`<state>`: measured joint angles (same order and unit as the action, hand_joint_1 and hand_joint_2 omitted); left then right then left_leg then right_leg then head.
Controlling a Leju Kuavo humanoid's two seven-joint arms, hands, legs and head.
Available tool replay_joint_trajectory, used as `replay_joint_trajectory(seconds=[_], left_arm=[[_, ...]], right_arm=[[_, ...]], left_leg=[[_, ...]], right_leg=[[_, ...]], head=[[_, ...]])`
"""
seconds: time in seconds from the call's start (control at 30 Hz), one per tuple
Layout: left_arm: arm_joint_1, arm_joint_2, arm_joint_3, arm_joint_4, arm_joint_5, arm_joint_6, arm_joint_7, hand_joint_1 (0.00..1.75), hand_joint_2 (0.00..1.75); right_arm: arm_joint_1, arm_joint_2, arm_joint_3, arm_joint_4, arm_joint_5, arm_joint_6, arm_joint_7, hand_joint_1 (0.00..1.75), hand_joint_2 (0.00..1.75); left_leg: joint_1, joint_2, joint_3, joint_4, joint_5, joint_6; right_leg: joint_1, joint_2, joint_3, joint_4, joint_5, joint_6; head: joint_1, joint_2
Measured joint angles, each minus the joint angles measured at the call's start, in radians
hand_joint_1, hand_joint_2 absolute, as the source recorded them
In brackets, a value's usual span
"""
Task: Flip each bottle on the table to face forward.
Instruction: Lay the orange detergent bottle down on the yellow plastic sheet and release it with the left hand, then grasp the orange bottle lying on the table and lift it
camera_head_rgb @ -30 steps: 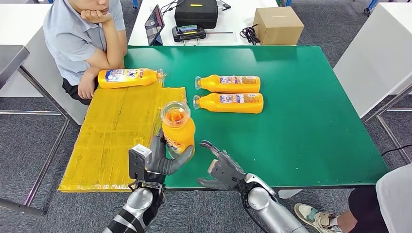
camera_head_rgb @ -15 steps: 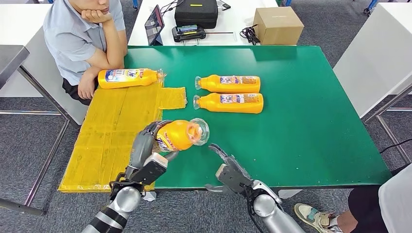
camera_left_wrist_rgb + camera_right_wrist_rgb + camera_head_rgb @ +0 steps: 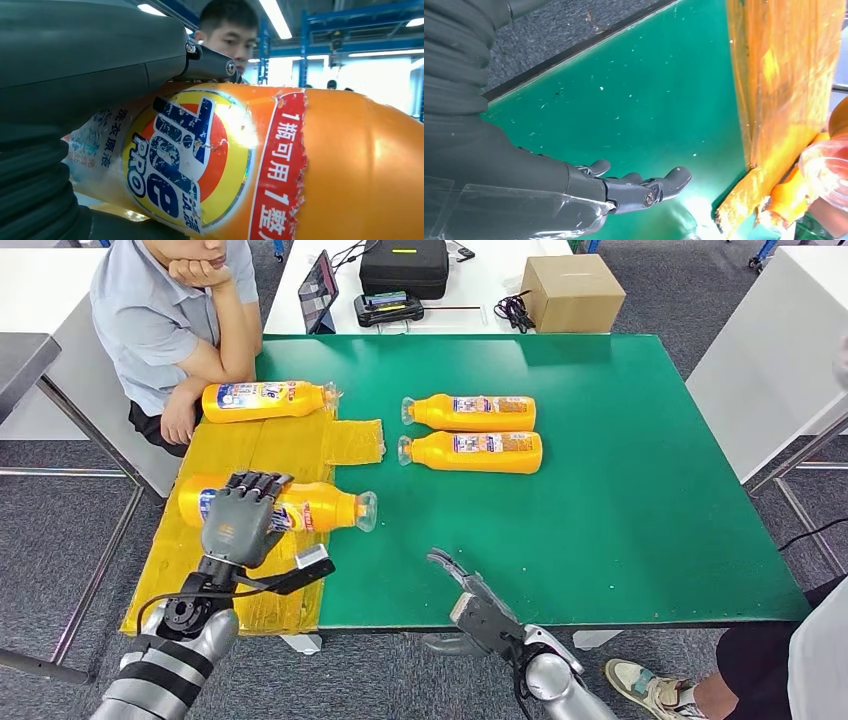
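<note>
An orange bottle (image 3: 300, 508) is held on its side over the yellow mat (image 3: 250, 455) by the left hand (image 3: 240, 523), fingers wrapped across its label. The right hand (image 3: 470, 605) is held open and empty above the green counter (image 3: 640, 500), near its front edge

- Your left hand (image 3: 241, 523), lower left of the head frame: matte grey shell, darker fingers (image 3: 262, 481) with segmented backs.
- Left forearm (image 3: 165, 675): polished silver, banded with black rings near the bottom edge; a black cable (image 3: 175, 596) loops by the wrist.
- Left wrist camera block (image 3: 311, 570): black body, pale face.
- Your right hand (image 3: 472, 610), bottom centre: dark grey, angular plates; silver rounded forearm (image 3: 560, 690) behind it.
- Right wrist close-up: ribbed grey cover (image 3: 454, 60), a small screw (image 3: 648, 198) at a finger.
</note>
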<state>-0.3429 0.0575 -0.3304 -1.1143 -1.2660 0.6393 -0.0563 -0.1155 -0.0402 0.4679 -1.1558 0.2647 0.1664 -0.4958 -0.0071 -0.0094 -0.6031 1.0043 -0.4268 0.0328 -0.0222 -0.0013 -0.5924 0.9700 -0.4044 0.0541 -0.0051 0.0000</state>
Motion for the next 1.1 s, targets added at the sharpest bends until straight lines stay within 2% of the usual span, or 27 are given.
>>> replay_joint_trajectory(seconds=[0.17,0.4,0.57,0.73,0.77,0.83,0.9,0.97,1.0,1.1], left_arm=[[-0.068,0.026,0.009,0.08,-0.051,-0.073,0.025,1.75,1.75],[-0.206,0.039,0.023,0.308,0.029,-0.224,-0.014,1.75,1.75],[-0.272,0.039,0.026,0.45,0.037,-0.269,-0.017,1.75,1.75],[-0.31,0.038,0.028,0.537,0.06,-0.302,-0.013,1.73,1.75],[-0.317,0.037,0.028,0.55,0.062,-0.305,-0.011,1.68,1.75],[-0.331,0.035,0.03,0.571,0.068,-0.314,-0.011,1.38,1.75],[-0.342,0.033,0.031,0.587,0.072,-0.326,-0.013,0.89,1.75],[-0.351,0.031,0.033,0.6,0.074,-0.341,-0.017,0.58,1.75],[-0.356,0.03,0.033,0.606,0.076,-0.35,-0.018,0.52,1.75],[-0.373,0.026,0.035,0.626,0.088,-0.379,-0.024,0.52,1.75]], right_arm=[[0.013,-0.002,0.01,-0.043,0.002,0.013,-0.012,0.0,1.75],[0.02,-0.006,0.038,-0.102,-0.001,0.03,-0.016,0.0,1.75],[0.008,-0.005,0.048,-0.107,-0.003,0.04,-0.015,0.0,1.75],[-0.002,-0.005,0.059,-0.107,-0.005,0.044,-0.015,0.0,1.75],[-0.004,-0.004,0.061,-0.107,-0.005,0.045,-0.014,0.0,1.75],[-0.008,-0.003,0.063,-0.107,-0.005,0.046,-0.014,0.0,1.75],[-0.012,-0.002,0.065,-0.107,-0.005,0.047,-0.014,0.0,1.75],[-0.016,-0.001,0.066,-0.107,-0.005,0.048,-0.013,0.0,1.75],[-0.018,-0.001,0.066,-0.107,-0.005,0.049,-0.013,0.0,1.75],[-0.027,-0.001,0.068,-0.107,-0.006,0.052,-0.013,0.0,1.75]], left_leg=[[0.0,0.0,0.0,0.0,0.0,0.0],[0.0,0.0,0.0,0.0,0.001,0.0],[0.0,0.0,0.0,0.0,0.001,-0.001],[0.0,0.0,0.0,0.0,0.001,-0.001],[0.0,0.0,0.0,0.0,0.001,-0.001],[0.0,0.0,0.0,0.0,0.001,-0.001],[0.0,0.0,0.0,0.0,0.001,-0.001],[0.0,0.0,0.0,0.0,0.001,-0.001],[0.0,0.0,0.0,0.0,0.001,-0.001],[0.0,0.0,0.0,0.0,0.002,-0.001]], right_leg=[[0.0,0.0,0.0,0.0,0.0,0.0],[0.0,0.0,0.0,0.0,0.0,0.0],[0.0,0.0,0.0,0.001,0.0,0.0],[0.0,0.0,0.0,0.0,0.0,0.0],[0.0,0.0,0.0,0.0,0.0,0.0],[0.0,0.0,0.0,0.0,0.0,0.0],[0.0,0.0,0.0,0.0,0.0,0.0],[0.0,0.0,0.0,0.0,0.0,0.0],[0.0,0.0,0.0,0.0,0.0,0.0],[0.0,0.0,0.0,0.001,0.0,0.0]], head=[[0.0,0.0],[0.0,0.0],[0.0,0.0],[0.0,0.0],[0.0,0.0],[0.0,0.0],[0.0,0.0],[0.0,0.0],[0.0,0.0],[0.0,0.0]])
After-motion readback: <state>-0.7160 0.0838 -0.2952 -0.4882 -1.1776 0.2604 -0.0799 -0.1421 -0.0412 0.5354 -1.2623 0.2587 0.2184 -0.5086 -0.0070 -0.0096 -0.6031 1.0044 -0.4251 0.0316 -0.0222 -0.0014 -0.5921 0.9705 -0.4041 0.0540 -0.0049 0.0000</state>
